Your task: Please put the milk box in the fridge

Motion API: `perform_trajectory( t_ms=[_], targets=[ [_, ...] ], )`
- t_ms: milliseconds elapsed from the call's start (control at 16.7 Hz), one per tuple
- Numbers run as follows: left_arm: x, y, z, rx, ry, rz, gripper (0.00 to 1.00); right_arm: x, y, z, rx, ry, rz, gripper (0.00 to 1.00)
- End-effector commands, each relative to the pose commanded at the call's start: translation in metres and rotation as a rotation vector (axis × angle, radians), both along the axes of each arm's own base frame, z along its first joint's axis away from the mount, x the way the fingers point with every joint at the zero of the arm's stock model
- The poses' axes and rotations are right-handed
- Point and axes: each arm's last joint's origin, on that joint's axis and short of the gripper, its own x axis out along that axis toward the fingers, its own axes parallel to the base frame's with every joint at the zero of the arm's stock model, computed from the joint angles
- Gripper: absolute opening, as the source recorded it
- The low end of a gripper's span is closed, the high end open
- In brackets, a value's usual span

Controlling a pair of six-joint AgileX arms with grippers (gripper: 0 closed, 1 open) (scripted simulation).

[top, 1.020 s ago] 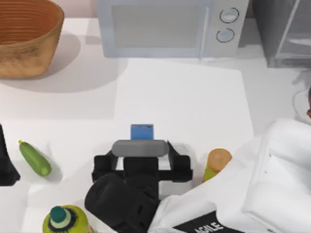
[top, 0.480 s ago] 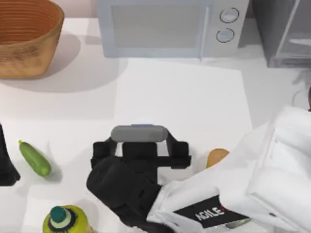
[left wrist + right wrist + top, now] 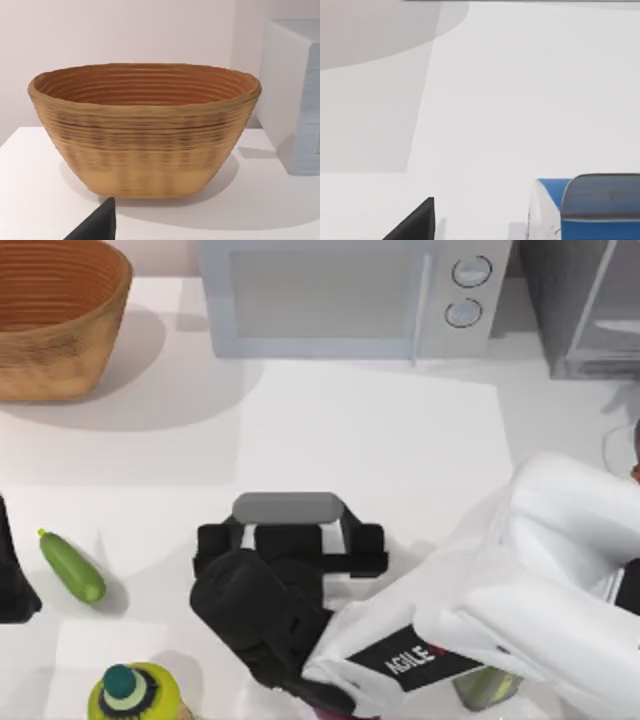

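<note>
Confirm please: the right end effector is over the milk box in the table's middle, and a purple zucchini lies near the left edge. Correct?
One detail is wrong: the zucchini is green, as the top view shows. The rest holds: the right end effector is over the milk box in the middle of the table.

Woven basket (image 3: 55,315) at ten o'clock on the white table (image 3: 380,440). Light-grey microwave (image 3: 350,295) with two round knobs at twelve. Green cucumber (image 3: 72,567) lying at nine. Green bottle (image 3: 135,692) upright at seven, well apart from the basket.
</note>
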Motion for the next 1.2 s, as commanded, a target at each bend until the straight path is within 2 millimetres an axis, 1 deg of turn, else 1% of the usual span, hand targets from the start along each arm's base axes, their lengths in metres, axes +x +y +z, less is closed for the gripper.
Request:
perform_trajectory(
  t_ms=[120, 900, 960, 1200],
  targets=[
    [0.0000, 0.0000, 0.0000, 0.000, 0.000, 0.000, 1.00, 0.0000, 0.0000, 0.0000, 0.000, 0.000, 0.000, 1.00],
    [0.0000, 0.0000, 0.0000, 0.000, 0.000, 0.000, 1.00, 0.0000, 0.0000, 0.0000, 0.000, 0.000, 0.000, 0.02],
    [0.0000, 0.0000, 0.0000, 0.000, 0.000, 0.000, 1.00, 0.0000, 0.0000, 0.0000, 0.000, 0.000, 0.000, 0.00],
    [0.0000, 0.0000, 0.0000, 0.000, 0.000, 0.000, 1.00, 0.0000, 0.0000, 0.0000, 0.000, 0.000, 0.000, 0.00]
  ],
)
